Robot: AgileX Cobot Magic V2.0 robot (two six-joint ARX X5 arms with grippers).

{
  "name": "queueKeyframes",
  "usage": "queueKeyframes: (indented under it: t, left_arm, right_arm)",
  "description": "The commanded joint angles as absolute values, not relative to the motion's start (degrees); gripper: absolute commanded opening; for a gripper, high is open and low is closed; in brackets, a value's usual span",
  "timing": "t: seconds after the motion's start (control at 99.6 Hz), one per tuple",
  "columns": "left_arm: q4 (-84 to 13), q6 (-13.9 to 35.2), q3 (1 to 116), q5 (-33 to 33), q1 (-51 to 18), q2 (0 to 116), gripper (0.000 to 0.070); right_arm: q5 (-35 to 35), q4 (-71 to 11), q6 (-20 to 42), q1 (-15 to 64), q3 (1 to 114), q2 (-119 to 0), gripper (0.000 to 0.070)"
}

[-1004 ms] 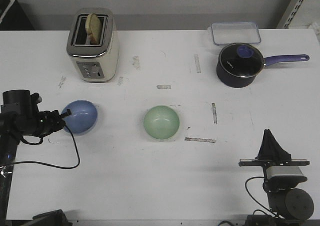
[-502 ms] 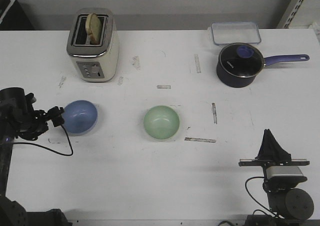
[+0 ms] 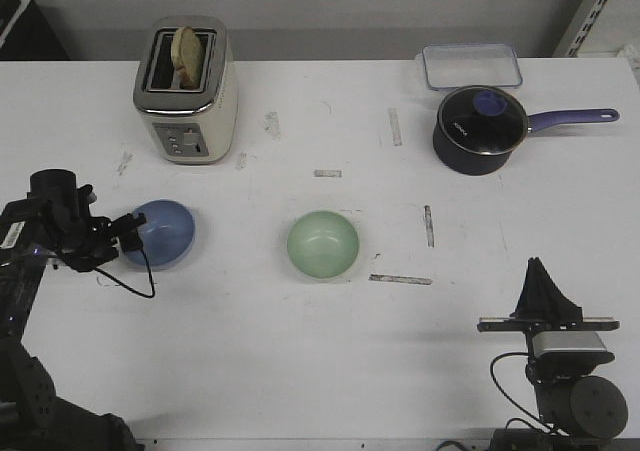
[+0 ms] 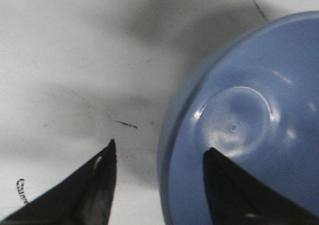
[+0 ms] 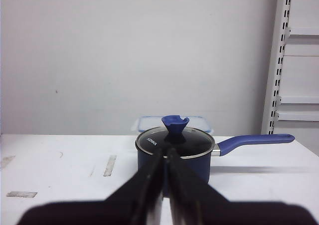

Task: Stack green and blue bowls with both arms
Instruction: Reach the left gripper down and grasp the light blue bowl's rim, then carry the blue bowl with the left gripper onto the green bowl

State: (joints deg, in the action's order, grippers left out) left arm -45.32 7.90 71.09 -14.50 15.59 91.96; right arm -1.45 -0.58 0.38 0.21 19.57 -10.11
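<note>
One blue bowl (image 3: 160,233), one green bowl (image 3: 323,245), two hands

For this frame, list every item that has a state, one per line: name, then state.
blue bowl: upright on the table, empty, rim between the open left gripper fingers
green bowl: upright, empty, untouched
left gripper: open, straddling the blue bowl's rim
right gripper: shut, empty, parked
saucepan: lid on
toaster: bread sticking up from a slot
clear container: lid on

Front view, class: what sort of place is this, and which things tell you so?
Probably a robotics lab staged as a kitchen: a bare white table with tape marks holds a toaster, a saucepan and two bowls, worked by black robot arms.
</note>
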Motion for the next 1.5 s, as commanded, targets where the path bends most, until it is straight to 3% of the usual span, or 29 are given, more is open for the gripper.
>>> queueKeyframes:
  t: [0.0, 0.08, 0.361, 0.622, 0.873, 1.134, 1.485]
  left_arm:
    - [-44.5, 6.9, 72.1, -14.1, 15.7, 92.8, 0.0107]
    - [-43.6, 6.9, 72.1, -13.4, 15.6, 92.8, 0.0]
    - [-45.5, 6.9, 72.9, -13.3, 14.2, 91.2, 0.0]
    - [-55.7, 7.1, 82.0, -13.4, 9.5, 89.4, 0.0]
    - [-56.2, 13.5, 89.4, -13.3, -1.8, 89.8, 0.0]
    - [-50.1, 21.0, 93.9, -13.3, -16.8, 95.1, 0.0]
    - [-49.3, 21.9, 100.9, -13.3, -30.6, 106.5, 0.0001]
  right_arm:
    - [-1.5, 0.2, 0.2, 0.2, 19.9, -10.1, 0.0]
    - [-1.5, 0.2, 0.2, 0.2, 19.9, -10.1, 0.0]
    - [-1.5, 0.2, 0.2, 0.2, 19.9, -10.1, 0.0]
    - [-1.5, 0.2, 0.2, 0.2, 19.9, -10.1, 0.0]
    - [-1.5, 0.2, 0.2, 0.2, 19.9, -10.1, 0.0]
    - [-1.5, 0.2, 0.2, 0.2, 19.9, -10.1, 0.0]
    - [-1.5, 0.2, 0.2, 0.2, 19.9, -10.1, 0.0]
